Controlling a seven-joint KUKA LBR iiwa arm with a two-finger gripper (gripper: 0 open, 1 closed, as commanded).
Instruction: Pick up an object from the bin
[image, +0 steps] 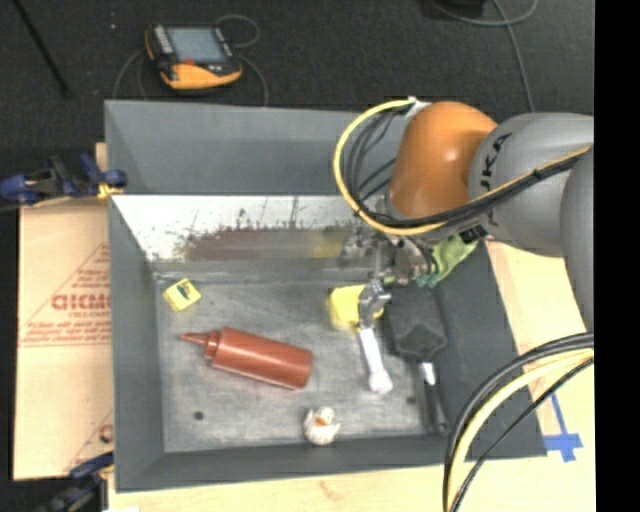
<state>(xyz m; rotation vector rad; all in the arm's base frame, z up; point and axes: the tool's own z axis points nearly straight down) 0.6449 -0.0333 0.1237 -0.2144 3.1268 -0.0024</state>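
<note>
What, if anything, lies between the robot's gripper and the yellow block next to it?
Nothing visible does. The gripper hangs at the right edge of the yellow block. A white stick-shaped thing lies just below them in the picture and a black thing to the right, but neither comes between the two.

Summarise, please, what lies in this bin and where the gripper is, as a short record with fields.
bin: grey metal bin
gripper: gripper low in the bin's right half, right beside the yellow lump
nearest things: yellow lump; white stick; black pad
elsewhere: red squeeze bottle on its side, centre-left; small yellow block at far left; small white toy by the near wall
held: cannot tell
</note>
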